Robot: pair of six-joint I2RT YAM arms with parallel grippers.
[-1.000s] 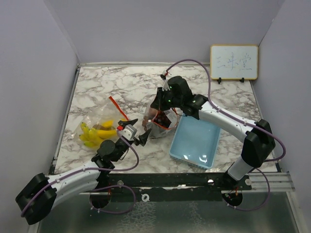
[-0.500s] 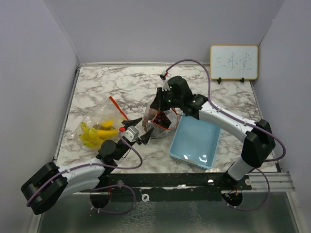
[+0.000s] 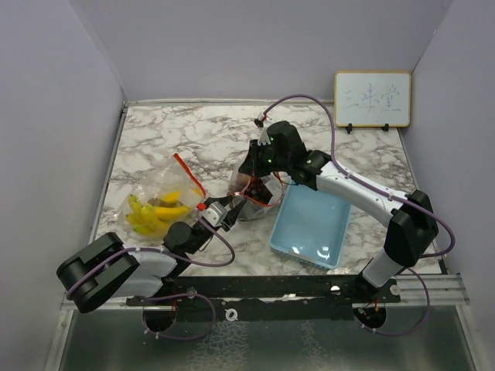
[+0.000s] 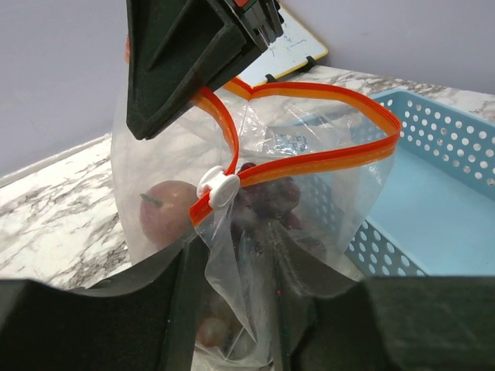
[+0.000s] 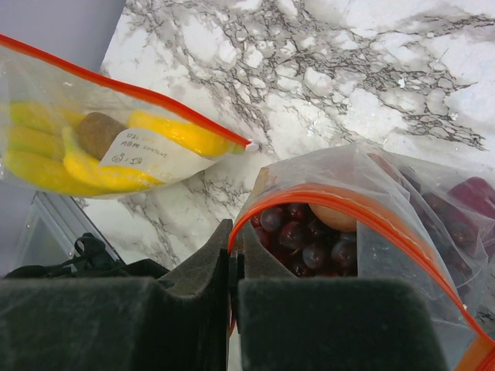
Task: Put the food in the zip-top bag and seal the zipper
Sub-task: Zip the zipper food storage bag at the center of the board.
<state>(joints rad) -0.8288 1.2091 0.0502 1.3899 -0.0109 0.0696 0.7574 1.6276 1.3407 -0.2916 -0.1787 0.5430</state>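
On the marble table (image 3: 155,147), touching the left edge of the light blue basket (image 3: 313,224), I see the zip-top bag (image 4: 325,209) upright with its mouth open. The right gripper (image 5: 232,267) is clamped on its orange rim, and the left gripper (image 4: 232,263) straddles its lower wall; I cannot tell whether it pinches. Bananas (image 5: 174,131) lie in a second bag (image 5: 147,147) farther left. The upright bag holds grapes (image 5: 305,232) and a red round fruit (image 4: 166,209), and the white slider (image 4: 218,188) sits at one end of its zipper.

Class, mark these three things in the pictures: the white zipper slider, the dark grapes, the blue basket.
white zipper slider (image 4: 217,188): left wrist view, middle of the slider's face.
dark grapes (image 5: 298,232): right wrist view, centre of the cluster.
blue basket (image 3: 313,224): top view, bare floor.
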